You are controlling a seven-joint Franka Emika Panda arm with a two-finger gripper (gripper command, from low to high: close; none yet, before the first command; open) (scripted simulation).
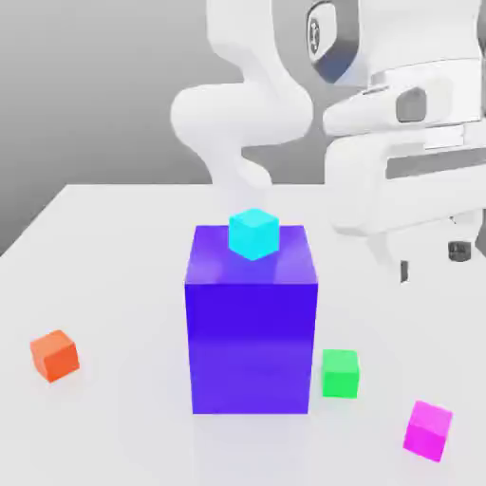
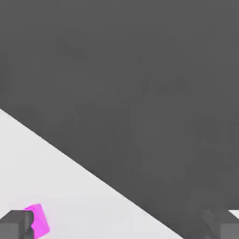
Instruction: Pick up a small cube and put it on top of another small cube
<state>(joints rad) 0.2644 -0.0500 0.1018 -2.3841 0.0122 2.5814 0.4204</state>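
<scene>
The small magenta-pink cube (image 1: pixel 428 430) lies on the white table (image 1: pixel 114 275) near the front, at the exterior view's right. My gripper (image 1: pixel 432 261) hangs well above it on the white arm, apart from it and holding nothing. In the hand view the two dark fingertips (image 2: pixel 14 225) stand wide apart, so the gripper (image 2: pixel 119 228) is open, and part of the magenta cube (image 2: pixel 39 219) shows beside one of them.
A big blue-violet block (image 1: pixel 252 332) stands mid-table with a small cyan cube (image 1: pixel 253 233) on top. A small green cube (image 1: pixel 340 373) sits by its right side, a small orange cube (image 1: pixel 54 356) far to its left. The table's edge (image 2: pixel 93 175) meets dark grey background.
</scene>
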